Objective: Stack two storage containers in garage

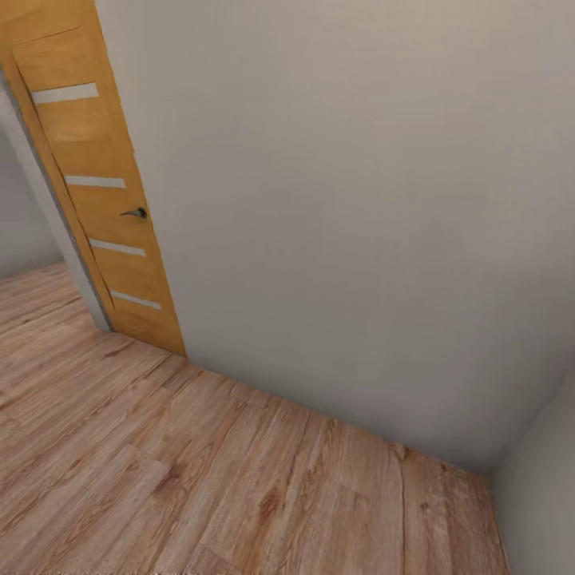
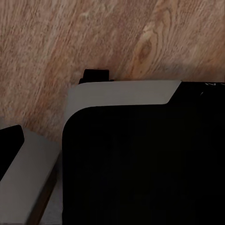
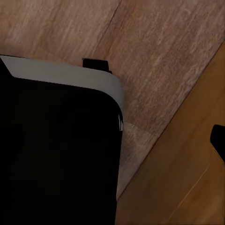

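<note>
Wall [image 1: 359,200] fills the frame ahead, wooden door [image 1: 96,184] upper left, plank floor [image 1: 200,479] below — claw states: cannot tell

door [image 1: 96,184]: top and left side cut off by the head view's edge
wood plank floor [image 2: 70,42]: largely hidden behind the robot's dark body [image 2: 140,164] in both wrist views
orange-brown panel [image 3: 187,187]: cut off, identity unclear

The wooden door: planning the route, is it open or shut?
Shut: the wooden door stands flush with the wall, with more plank floor visible past it.
</note>
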{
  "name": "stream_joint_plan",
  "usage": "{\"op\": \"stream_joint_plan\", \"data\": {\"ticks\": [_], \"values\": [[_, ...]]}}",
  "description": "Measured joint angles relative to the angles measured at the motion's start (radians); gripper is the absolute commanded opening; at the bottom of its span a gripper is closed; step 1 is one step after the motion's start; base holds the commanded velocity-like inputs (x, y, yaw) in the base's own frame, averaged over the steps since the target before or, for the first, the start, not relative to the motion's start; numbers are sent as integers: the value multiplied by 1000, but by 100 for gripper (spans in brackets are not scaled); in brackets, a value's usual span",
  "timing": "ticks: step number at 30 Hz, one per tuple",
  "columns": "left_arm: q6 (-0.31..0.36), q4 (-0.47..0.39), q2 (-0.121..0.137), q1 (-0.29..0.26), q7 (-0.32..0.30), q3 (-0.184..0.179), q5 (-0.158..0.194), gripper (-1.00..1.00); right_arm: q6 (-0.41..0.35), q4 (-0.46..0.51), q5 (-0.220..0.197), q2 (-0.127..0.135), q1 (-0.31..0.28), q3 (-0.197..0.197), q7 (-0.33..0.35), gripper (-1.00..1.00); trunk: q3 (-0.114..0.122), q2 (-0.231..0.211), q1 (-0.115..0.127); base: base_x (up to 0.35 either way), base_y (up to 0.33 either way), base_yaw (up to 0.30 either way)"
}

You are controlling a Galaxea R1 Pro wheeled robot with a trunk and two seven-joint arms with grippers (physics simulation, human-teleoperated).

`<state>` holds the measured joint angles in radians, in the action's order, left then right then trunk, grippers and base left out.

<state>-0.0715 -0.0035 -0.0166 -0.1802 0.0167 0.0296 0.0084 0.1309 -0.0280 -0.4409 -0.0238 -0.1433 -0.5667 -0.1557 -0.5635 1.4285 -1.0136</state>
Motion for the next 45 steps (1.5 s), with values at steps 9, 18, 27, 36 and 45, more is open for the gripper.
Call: {"op": "stream_joint_plan", "data": {"ticks": [9,18,27,36,45], "values": [[0,1,-1,0,0,0,0,100,0,0,0,0,0,0,0,100,0,0,1,153,0,121],[0,0,-1,0,0,0,0,100,0,0,-1,-1,0,0,0,100,0,0,1,318,0,2],[0,0,-1,0,0,0,0,100,0,0,-1,-2,0,0,0,100,0,0,1,321,0,60],[-1,0,-1,0,0,0,0,100,0,0,0,0,0,0,0,100,0,0,0,127,0,259],[-2,0,0,0,0,0,0,100,0,0,1,0,0,0,0,100,0,0,0,1,0,268]]}}
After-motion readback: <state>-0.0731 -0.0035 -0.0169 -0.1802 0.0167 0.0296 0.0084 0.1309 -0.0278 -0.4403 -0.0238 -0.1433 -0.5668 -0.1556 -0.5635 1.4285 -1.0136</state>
